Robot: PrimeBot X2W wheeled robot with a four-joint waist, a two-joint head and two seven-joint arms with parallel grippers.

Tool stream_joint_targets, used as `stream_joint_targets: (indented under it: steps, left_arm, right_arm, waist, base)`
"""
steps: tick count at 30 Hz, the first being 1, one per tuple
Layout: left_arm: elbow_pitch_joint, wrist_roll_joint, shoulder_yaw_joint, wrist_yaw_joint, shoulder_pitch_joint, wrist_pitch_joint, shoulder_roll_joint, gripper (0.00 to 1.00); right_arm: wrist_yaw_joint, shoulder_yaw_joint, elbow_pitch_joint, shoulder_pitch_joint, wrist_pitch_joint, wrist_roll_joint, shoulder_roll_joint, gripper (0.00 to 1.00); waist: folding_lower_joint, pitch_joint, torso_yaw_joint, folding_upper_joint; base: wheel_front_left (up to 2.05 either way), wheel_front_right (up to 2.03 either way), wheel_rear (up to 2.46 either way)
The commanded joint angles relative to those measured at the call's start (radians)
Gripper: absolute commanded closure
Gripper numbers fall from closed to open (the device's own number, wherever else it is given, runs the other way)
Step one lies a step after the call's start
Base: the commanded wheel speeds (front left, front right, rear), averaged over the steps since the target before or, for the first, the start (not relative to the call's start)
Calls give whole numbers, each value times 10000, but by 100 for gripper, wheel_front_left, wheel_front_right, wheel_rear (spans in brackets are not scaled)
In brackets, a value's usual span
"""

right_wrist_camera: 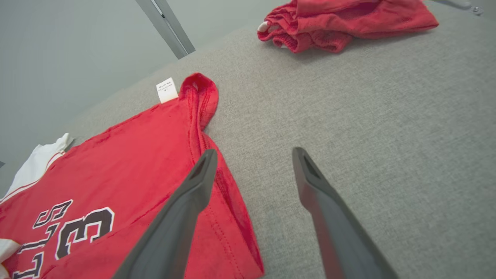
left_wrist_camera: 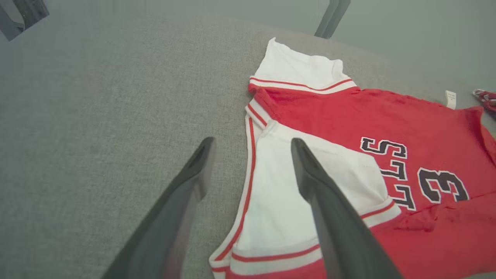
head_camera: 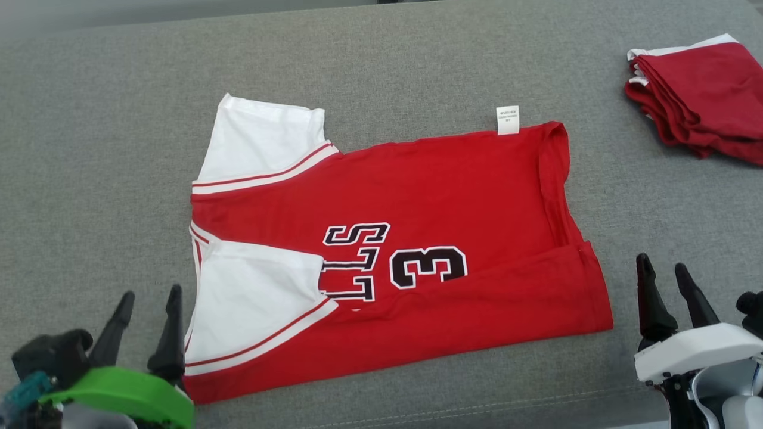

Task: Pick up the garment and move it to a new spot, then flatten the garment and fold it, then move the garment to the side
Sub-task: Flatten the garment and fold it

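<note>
The left gripper point(head_camera: 151, 293), spread wide and empty, sits just beside the sleeve end of the half-folded garment point(head_camera: 417, 196), whose long axis runs across the grey worktop point(head_camera: 89, 149) to the equally wide, empty right gripper point(head_camera: 661, 262) near its hem.

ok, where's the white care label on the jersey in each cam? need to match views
Head view: white care label right of centre, upper part, on the jersey's far edge.
Left wrist view: label far right, upper half, at the jersey's edge.
Right wrist view: label upper left of centre, beside the rolled red hem.
Shared landmark: black 3 print.
</note>
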State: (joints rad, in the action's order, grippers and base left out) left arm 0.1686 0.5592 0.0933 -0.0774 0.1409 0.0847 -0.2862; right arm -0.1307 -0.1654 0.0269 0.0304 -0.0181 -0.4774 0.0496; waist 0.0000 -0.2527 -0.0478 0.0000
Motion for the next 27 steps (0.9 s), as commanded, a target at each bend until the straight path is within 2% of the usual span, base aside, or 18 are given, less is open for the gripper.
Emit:
stream_joint_targets:
  steps: [1, 5, 9, 15, 20, 27]
  left_arm:
    - [54, -43, -35, 97, -392, 65, -109, 0]
    - [-588, -283, 25, 376, -2588, 631, -698, 0]
    - [-1793, -538, 413, 766, -4655, 792, -816, 0]
    - [-4209, -1033, 1031, 1183, -7335, 810, -628, 0]
    - [-5905, -1278, 1285, 1340, -8855, 874, -695, 0]
    - [-7530, -1388, 1499, 1518, -10000, 1140, -841, 0]
  right_arm:
    - [2, 20, -134, -153, -79, 172, 22, 0]
    - [2, 394, -772, -885, -600, 876, 19, 0]
    - [2, 822, -941, -1593, -861, 1137, 97, 0]
    - [2, 1576, -718, -2563, -968, 1447, 332, 0]
    - [2, 2060, -603, -3125, -850, 1355, 427, 0]
    - [2, 2280, -364, -3534, -670, 1200, 650, 0]
  waist:
    - [0, -180, -113, 0]
    - [0, -666, -264, 0]
    - [0, -1210, -388, 0]
    - [0, -2089, -655, 0]
    - [0, -2737, -973, 0]
    - [0, -3081, -1212, 0]
  base:
    - [0, 0, 0]
    - [0, 0, 0]
    - [0, 0, 0]
    - [0, 0, 0]
    - [0, 0, 0]
    - [0, 0, 0]
